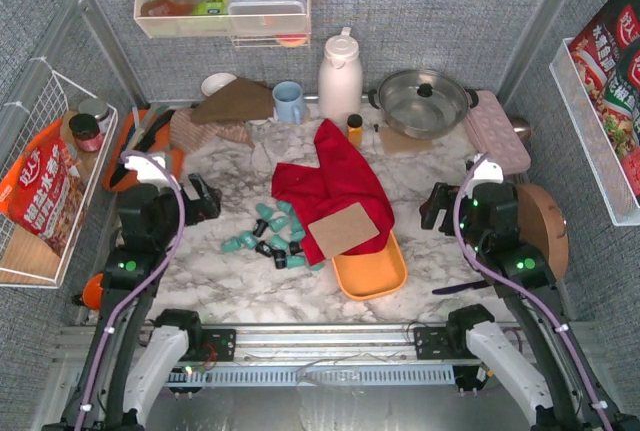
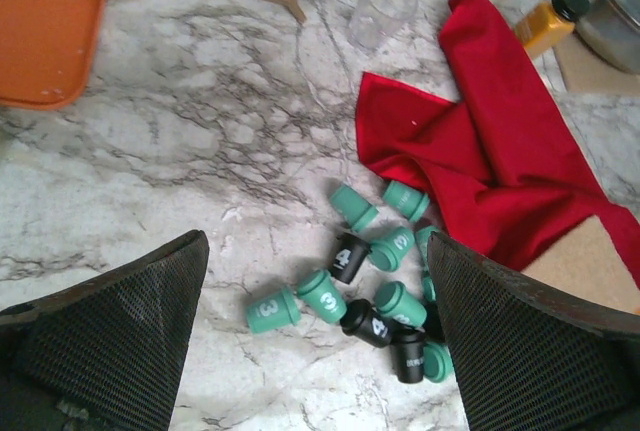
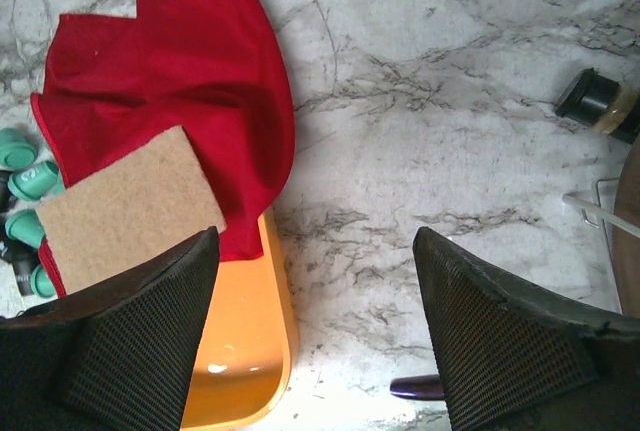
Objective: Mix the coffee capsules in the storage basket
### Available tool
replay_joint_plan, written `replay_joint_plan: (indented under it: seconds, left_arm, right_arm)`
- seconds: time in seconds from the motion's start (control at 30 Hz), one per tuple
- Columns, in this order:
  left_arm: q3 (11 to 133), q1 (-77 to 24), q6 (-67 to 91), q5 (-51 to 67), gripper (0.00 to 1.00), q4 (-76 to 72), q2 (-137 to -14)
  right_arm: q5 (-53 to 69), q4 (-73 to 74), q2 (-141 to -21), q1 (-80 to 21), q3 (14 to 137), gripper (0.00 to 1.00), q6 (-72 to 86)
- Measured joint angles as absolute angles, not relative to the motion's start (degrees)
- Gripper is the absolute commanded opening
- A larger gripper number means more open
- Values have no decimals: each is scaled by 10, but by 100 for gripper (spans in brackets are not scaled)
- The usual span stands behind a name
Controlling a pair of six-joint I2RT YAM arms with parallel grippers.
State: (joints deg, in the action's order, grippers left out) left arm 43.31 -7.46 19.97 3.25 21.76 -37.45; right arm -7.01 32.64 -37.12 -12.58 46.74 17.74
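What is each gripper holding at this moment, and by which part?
Nothing. The left gripper and the right gripper are both open and empty; the capsules lie loose on the table.

The marble-patterned table [image 1: 230, 286] is carrying a crowded spread. Green and black capsules [image 1: 270, 233] are lying scattered on the bare top, left of centre, outside the orange basket [image 1: 375, 276], which is sitting near the front edge. A red cloth [image 1: 335, 176] is sprawling across the middle, its lower end draping over the basket's far rim. Along the back, a white bowl [image 1: 218, 83], a blue mug [image 1: 289, 101], a white jug [image 1: 340, 76] and a small yellow bottle [image 1: 354, 129] are standing. A tan board [image 1: 402, 141] is bearing a lidded pot [image 1: 425, 101], and a pink egg tray [image 1: 497, 131] is lying at the right.
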Motion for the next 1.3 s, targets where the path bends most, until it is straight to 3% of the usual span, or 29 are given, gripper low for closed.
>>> replay_joint_plan:
  seconds: [0.43,0.77,1.07,1.3]
  left_arm:
    - [428,-199,222,19,98,211,-423]
    - [416,-339,257,-37,84,174,-467]
    - [402,-472,286,-86,81,83,-590]
    - [443,-505,289,-91,79,27,-691]
  right_arm:
    - [-51,360,-380,-180,471,74,168]
    - [-43,360,-373,-246,442,67,187]
    - [-61,326,-373,-318,369,62,221]
    - [-90,270,-396,-380,342,59,248]
